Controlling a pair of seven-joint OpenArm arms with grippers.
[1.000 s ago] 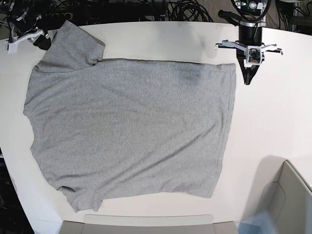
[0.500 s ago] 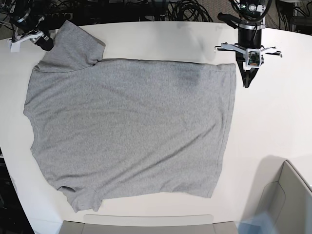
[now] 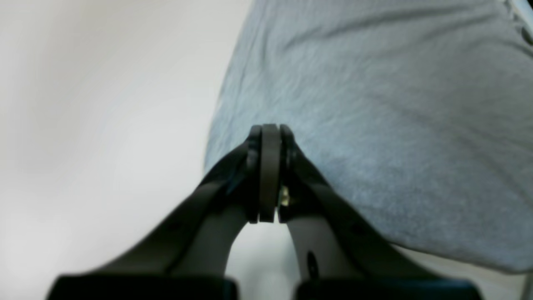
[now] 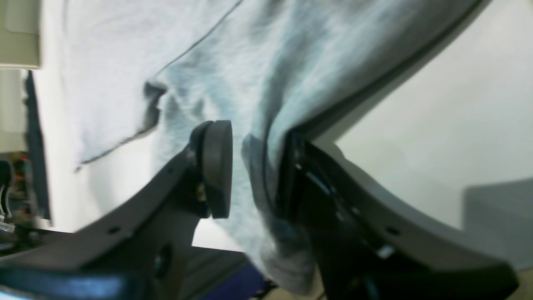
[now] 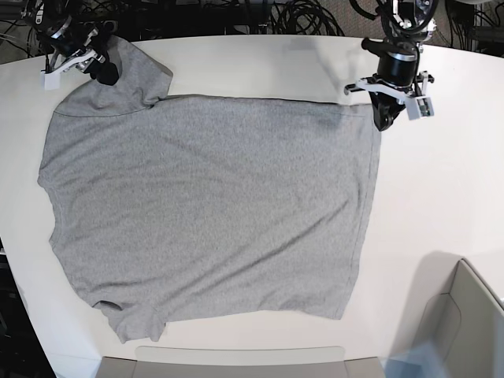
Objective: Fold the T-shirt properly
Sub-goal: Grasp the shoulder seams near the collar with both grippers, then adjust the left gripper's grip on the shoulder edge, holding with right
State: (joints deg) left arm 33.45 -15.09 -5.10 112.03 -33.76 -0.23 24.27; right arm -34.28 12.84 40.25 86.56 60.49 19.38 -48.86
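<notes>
Shirt flat, both arms at its top edge
Your T-shirt [image 5: 209,209] lies mid-frame, collar left, hem right. Only wrist views show right gripper [image 4: 254,166] parted around sleeve cloth, left gripper [image 3: 270,137] closed, empty.

the base view looks straight down from high above on the white table [image 5: 441,189] and the whole t-shirt [image 5: 209,209]. each wrist view looks along its own fingers, very near the cloth: left one at the hem corner, right one at a sleeve.
</notes>
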